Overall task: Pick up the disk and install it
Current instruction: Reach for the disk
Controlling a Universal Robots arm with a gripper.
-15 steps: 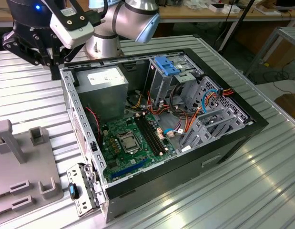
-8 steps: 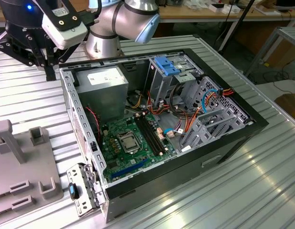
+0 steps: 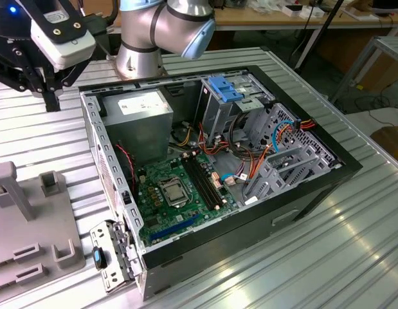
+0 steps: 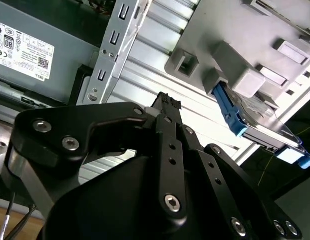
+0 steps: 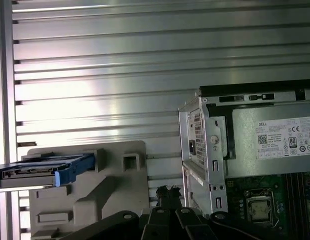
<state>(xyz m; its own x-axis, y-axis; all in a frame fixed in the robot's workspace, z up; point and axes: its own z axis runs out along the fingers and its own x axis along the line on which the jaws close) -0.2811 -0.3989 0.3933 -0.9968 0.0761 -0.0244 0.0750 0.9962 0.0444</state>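
Black claw (image 4: pixel 167 104) up close, pressed together and pinching nothing.
It hangs over the ribbed metal worktop (image 5: pixel 119 60), just outside the open computer case (image 3: pixel 218 161), near the corner with the grey power box (image 3: pixel 135 112). The disk (image 5: pixel 44 170), silver-grey with a bright blue frame, sits in a grey stand (image 5: pixel 109 200) on the worktop, beside the computer case and apart from the claw. One end of the disk sticks out past the stand's edge. Inside the computer case lie a green board (image 3: pixel 179 190) and a blue bracket (image 3: pixel 224 88) on a metal cage.
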